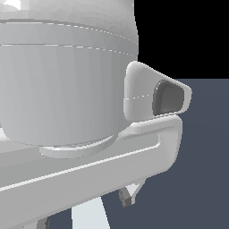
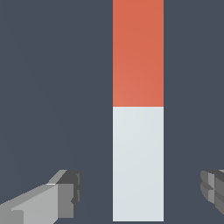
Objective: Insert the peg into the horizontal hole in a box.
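Note:
In the wrist view the peg (image 2: 138,109) lies flat on the dark surface, one end red-orange and the other white. My gripper (image 2: 141,191) is open and straddles the white part. One finger (image 2: 65,194) and the other finger (image 2: 213,187) stand well clear of the peg's sides. In the exterior view only a pale strip of the peg (image 1: 91,215) shows under the hand, beside one fingertip (image 1: 127,197). The box and its hole are out of view.
The arm's white wrist and hand body (image 1: 67,89) fill most of the exterior view and hide the scene behind. A dark blue-grey surface (image 1: 201,179) lies underneath, with black background above it.

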